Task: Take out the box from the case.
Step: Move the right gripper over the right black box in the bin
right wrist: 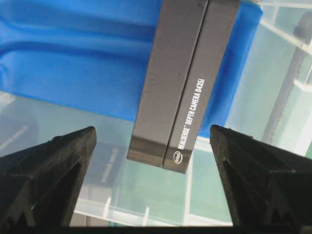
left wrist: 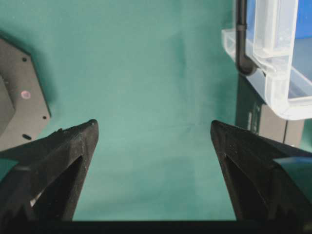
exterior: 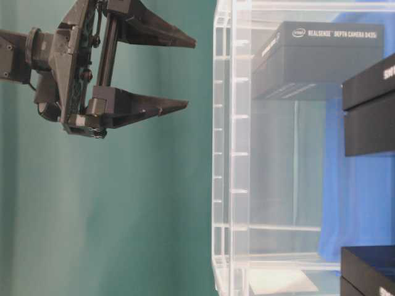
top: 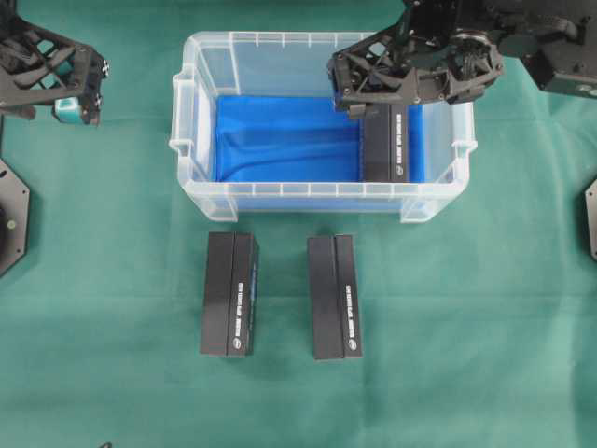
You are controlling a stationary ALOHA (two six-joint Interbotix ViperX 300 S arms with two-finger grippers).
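The case [top: 187, 140] is a clear plastic bin with a blue lining, at the middle back of the table. One black box [top: 385, 145] lies flat inside it against the right wall, its white lettering clear in the right wrist view [right wrist: 185, 83]. My right gripper [top: 359, 93] hangs open above that box, higher than the case rim [exterior: 222, 123], with the box's near end showing between and below its jaws [right wrist: 152, 129]. In the table-level view my left gripper is spread wide and holds nothing. My left gripper [top: 82, 89] is open over bare cloth at the far left [left wrist: 153, 124].
Two more black boxes [top: 229, 294] [top: 335, 297] lie side by side on the green cloth in front of the case. Black mounting plates sit at the left [top: 9, 219] and right [top: 591, 215] table edges. The left wrist view catches a corner of the case [left wrist: 273, 73].
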